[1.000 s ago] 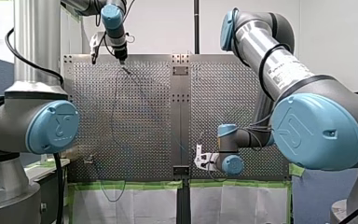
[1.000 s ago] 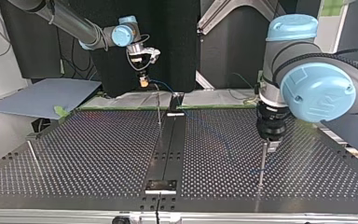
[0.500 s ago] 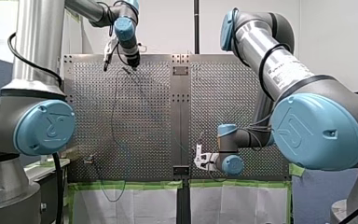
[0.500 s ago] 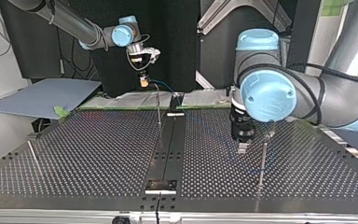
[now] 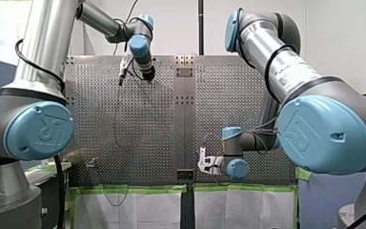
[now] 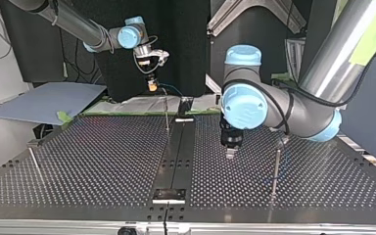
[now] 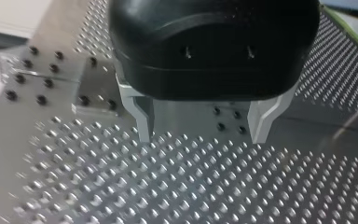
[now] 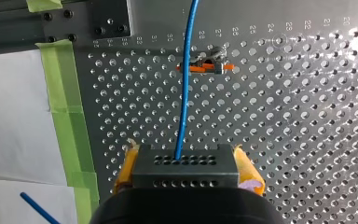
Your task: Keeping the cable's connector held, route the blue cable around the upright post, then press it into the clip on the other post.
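Note:
My right gripper [image 8: 185, 164] is shut on the grey connector block [image 8: 185, 169], with yellow pads on both sides. The blue cable [image 8: 184, 88] runs from the connector straight ahead, past a metal clip with orange parts [image 8: 204, 66] on the perforated table. In the top view my right gripper [image 6: 151, 86] hangs above the far table edge, over a thin upright post [image 6: 167, 115]. My left gripper [image 7: 203, 133] is open with nothing between its metal fingers [image 7: 142, 122]. It hovers low over the plate [image 6: 231, 152], apart from another upright post [image 6: 275, 171].
A third thin post [image 6: 34, 164] stands at the top view's left. A dark central rail [image 6: 176, 152] divides the perforated table. Green tape [image 8: 70, 126] and white sheeting edge the plate near my right gripper. A grey board [image 6: 44, 100] lies off the table's far left.
My left arm has swept toward the top view's left, away from the post at that view's right, its gripper staying open. My right arm has held still with the connector.

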You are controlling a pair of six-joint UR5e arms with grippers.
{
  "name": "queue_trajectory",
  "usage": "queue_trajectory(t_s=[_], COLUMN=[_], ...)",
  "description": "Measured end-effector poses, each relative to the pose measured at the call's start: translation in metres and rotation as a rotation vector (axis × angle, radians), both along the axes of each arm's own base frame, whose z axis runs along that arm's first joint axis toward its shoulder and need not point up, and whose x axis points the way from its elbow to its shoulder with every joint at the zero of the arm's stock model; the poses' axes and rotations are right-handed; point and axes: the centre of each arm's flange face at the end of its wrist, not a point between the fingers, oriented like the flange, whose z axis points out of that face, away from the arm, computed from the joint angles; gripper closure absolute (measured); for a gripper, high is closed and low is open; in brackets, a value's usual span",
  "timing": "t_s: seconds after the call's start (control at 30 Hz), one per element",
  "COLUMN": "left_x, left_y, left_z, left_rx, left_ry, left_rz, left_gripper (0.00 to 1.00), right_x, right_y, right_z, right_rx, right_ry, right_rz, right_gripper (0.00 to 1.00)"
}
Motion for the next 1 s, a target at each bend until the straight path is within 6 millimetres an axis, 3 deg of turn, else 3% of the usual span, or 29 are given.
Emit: queue_trajectory(t_s=[0.17, 1.0], left_x=[0.018, 0.075], left_y=[0.001, 0.018], left_z=[-0.021, -0.069], left_rx=[0.039, 0.216], left_ry=[-0.006, -0.080], left_rz=[0.030, 0.076], left_gripper=[0.01, 0.01], right_x=[0.001, 0.004], right_y=[0.001, 0.002], right_z=[0.000, 0.001], right_rx=[0.000, -0.008], right_ry=[0.000, -0.006], right_rz=[0.002, 0.013], right_gripper=[1.00, 1.00])
